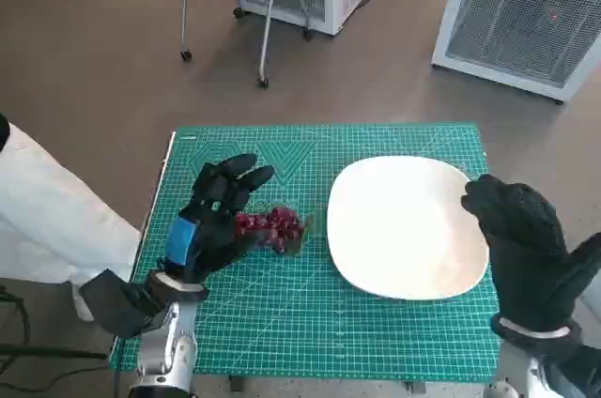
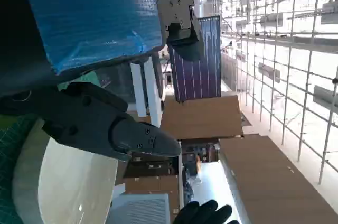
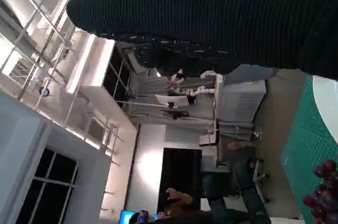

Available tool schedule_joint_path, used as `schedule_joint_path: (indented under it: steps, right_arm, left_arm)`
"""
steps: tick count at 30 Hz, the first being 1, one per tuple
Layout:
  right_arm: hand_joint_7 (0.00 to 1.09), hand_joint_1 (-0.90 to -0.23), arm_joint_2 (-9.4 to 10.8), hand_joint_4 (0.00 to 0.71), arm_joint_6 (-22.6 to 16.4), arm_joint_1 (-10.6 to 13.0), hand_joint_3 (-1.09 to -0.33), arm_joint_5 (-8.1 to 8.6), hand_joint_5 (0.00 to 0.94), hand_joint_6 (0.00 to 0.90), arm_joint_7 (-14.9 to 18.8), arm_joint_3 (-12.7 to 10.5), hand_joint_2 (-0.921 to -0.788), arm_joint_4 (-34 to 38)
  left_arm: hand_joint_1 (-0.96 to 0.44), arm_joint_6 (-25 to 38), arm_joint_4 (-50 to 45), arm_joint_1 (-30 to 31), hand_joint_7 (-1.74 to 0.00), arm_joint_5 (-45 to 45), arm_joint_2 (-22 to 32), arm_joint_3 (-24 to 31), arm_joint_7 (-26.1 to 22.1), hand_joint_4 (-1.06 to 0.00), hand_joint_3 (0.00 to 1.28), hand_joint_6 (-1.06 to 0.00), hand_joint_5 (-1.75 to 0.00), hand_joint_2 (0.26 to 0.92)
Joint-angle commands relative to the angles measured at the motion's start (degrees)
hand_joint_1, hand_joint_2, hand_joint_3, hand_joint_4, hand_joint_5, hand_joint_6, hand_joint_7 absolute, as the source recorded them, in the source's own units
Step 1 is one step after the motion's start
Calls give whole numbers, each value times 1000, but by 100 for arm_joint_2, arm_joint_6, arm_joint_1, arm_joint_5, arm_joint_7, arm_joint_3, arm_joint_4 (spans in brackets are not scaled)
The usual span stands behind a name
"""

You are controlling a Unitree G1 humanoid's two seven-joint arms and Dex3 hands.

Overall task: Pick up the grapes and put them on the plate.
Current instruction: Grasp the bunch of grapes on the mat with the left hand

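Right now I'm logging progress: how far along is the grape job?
Early. The left hand is still raised, not yet down at the grapes, which lie on the green mat; a grip can't be confirmed. The white plate holds no grapes. The right hand hovers beside its rim. Lifting and placing remain.
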Motion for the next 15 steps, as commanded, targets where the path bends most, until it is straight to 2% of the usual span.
schedule_joint_path:
  steps: [1, 15]
  right_arm:
    - [904, -371, 30, 442, 60, 71, -530, -1, 548, 217, -31, -12, -921, 39]
    - [914, -376, 5, 439, 52, 83, -528, 8, 553, 216, -12, -35, -921, 37]
  left_arm:
    - [-357, -46, -45, 26, -861, 37, 44, -12, 1, -11, 55, -51, -693, 921]
    - [-371, -22, -137, 61, -868, 72, 44, -21, 84, -15, 64, -50, -697, 921]
